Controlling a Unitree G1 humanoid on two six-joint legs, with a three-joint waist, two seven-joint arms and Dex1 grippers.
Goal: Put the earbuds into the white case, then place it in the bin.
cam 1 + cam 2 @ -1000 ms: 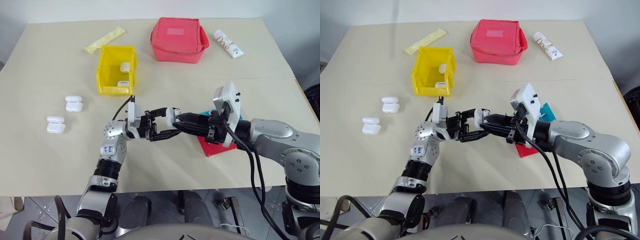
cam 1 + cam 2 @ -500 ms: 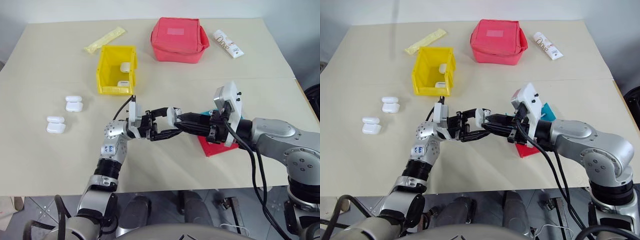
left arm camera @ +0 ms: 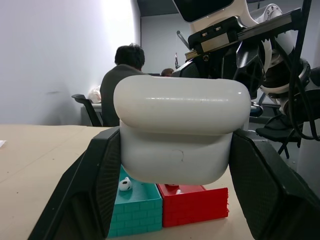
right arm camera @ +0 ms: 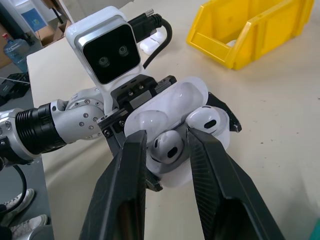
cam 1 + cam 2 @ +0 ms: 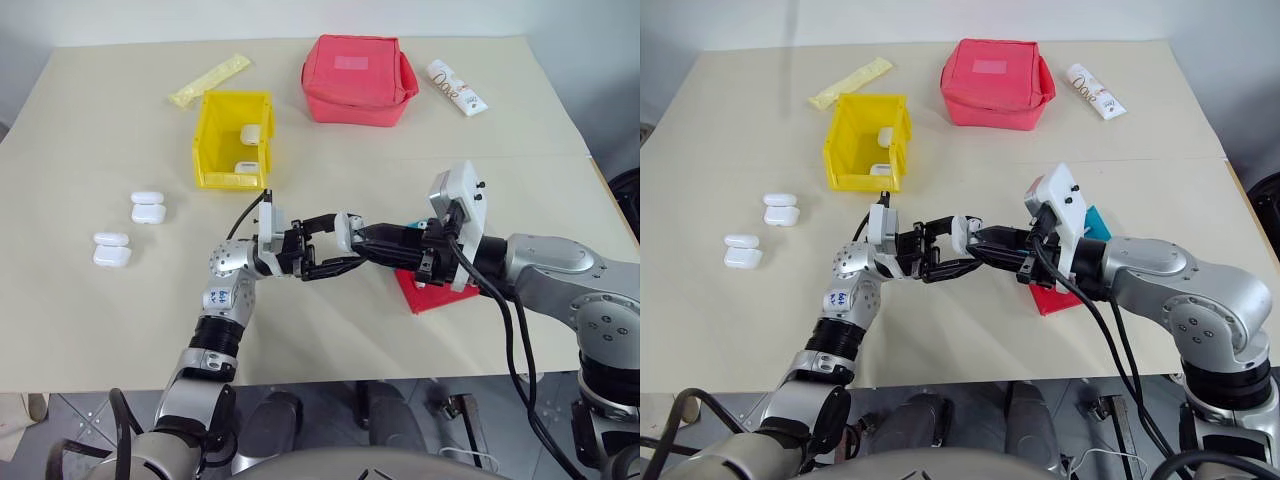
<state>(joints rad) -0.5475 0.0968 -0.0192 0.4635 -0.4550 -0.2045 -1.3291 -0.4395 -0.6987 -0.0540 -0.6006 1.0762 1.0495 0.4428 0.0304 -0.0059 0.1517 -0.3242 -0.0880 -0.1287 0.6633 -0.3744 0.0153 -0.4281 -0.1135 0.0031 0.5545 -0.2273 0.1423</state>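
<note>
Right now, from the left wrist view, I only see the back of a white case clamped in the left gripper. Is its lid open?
Observer: Yes. The right wrist view shows the white case open, with one earbud seated inside.
Operator: And the other earbud?
Observer: The right gripper pinches the second earbud at its socket in the case.
Operator: Anything in the bin?
Observer: The yellow bin holds two other cases.

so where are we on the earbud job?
Done: two cases lie in the bin. In hand: left claw is shut on an open case, one earbud seated, right claw at the second earbud to lift it out. Left: take both earbuds out, close the lid, bin the case.
</note>
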